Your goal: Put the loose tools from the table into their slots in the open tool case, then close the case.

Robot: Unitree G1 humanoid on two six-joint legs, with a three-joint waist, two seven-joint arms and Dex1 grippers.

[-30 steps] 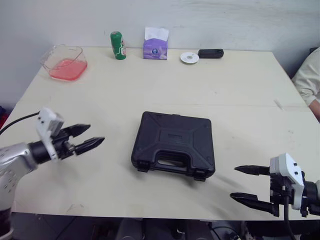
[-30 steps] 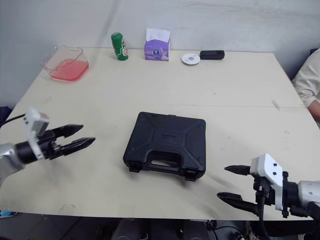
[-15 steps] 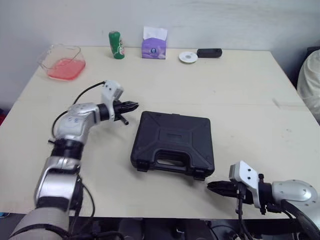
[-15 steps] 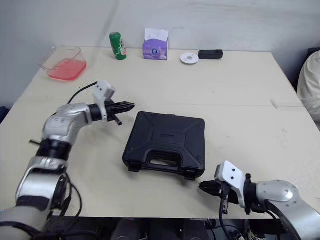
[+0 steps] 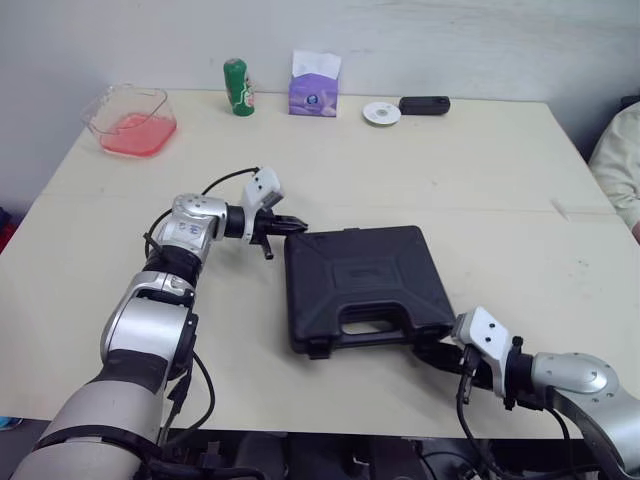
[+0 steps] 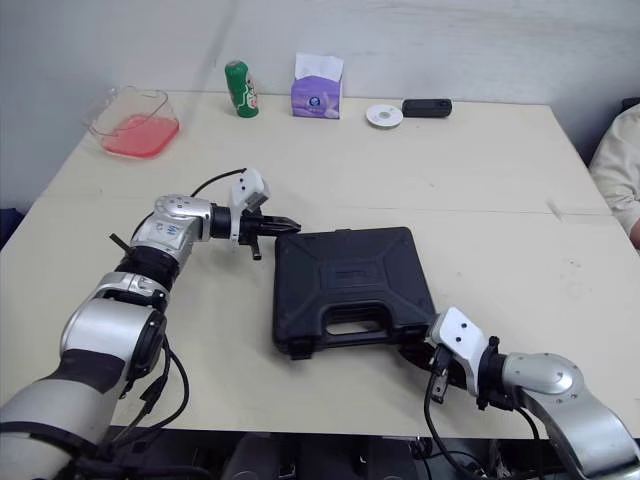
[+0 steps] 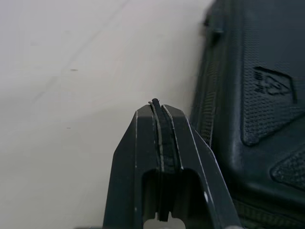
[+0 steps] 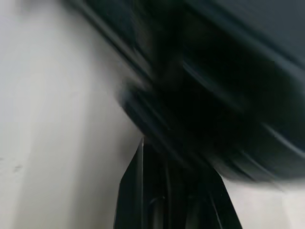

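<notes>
The black tool case (image 5: 365, 285) lies shut on the table (image 5: 480, 200), its handle toward the near edge. My left gripper (image 5: 297, 224) is shut with nothing in it, its tip at the case's far left corner; the left wrist view shows the fingertips (image 7: 156, 107) pressed together beside the case's side (image 7: 257, 95). My right gripper (image 5: 425, 350) is shut too, its tip against the case's near right corner. In the right wrist view the case (image 8: 228, 71) is blurred just beyond the gripper (image 8: 164, 157).
Along the far edge stand a clear tub of pink liquid (image 5: 130, 120), a green bottle (image 5: 236, 88), a purple tissue box (image 5: 314, 90), a white disc (image 5: 380, 113) and a black device (image 5: 424, 105). A person's sleeve (image 5: 620, 165) shows at the right edge.
Both grippers have shut and moved in from the table's sides to opposite corners of the case. The case has turned a little and shifted right.
</notes>
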